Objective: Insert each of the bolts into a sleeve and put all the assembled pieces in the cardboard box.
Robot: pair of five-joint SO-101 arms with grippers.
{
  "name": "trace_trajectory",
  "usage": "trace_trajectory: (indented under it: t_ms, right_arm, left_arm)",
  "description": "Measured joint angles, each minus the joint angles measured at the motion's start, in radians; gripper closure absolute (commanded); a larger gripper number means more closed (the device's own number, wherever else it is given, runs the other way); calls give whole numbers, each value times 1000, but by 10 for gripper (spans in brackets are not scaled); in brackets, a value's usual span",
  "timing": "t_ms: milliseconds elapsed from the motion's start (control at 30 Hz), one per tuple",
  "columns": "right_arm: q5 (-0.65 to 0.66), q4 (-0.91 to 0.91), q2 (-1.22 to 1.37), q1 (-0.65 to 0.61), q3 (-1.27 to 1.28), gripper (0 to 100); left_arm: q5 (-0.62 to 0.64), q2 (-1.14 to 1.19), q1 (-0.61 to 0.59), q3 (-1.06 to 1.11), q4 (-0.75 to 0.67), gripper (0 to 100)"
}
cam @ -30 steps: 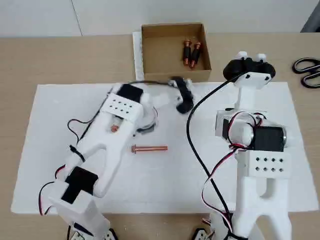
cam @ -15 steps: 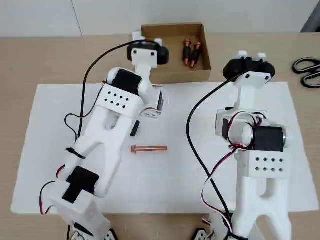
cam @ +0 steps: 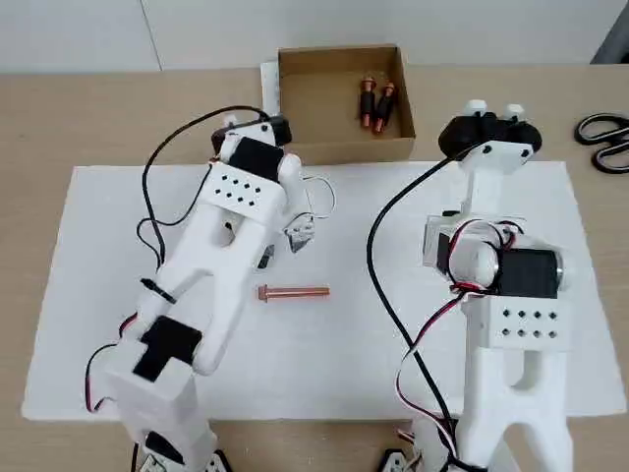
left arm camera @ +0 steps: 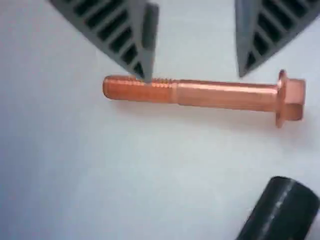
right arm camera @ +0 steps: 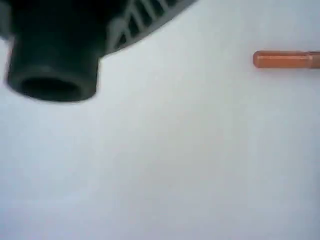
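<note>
Copper bolt (left arm camera: 200, 94) lay flat on the white sheet (cam: 354, 354) over the desk (cam: 59, 108), a loose sleeve (left arm camera: 280, 212) just beside its head. The left tool (left arm camera: 195, 70) hung released above it, jaws spread along the shank rather than across it. To lift it well, the wrist probably needed to roll until the jaws crossed the shank, then drop straight and pinch the plain part near the head, leaving the thread free and the loose sleeve unknocked, while the right tool (right arm camera: 65, 30) appeared clenched on a black sleeve (right arm camera: 52, 65), apart from the bolt's tip
</note>
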Motion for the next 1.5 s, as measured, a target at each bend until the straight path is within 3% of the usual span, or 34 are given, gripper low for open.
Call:
trace_trajectory:
  t_ms: [133,567,1000,1500]
  right_arm:
    - [0,-12,0,-2,0,995]
    - [0,-20,0,0,0,995]
    - [0,-35,0,0,0,995]
    - [0,-35,0,0,0,995]
  left_arm:
    - [48,60,0,41,0,668]
    - [120,144,2,92,0,826]
    - [120,144,89,92,0,827]
    - [193,144,58,92,0,826]
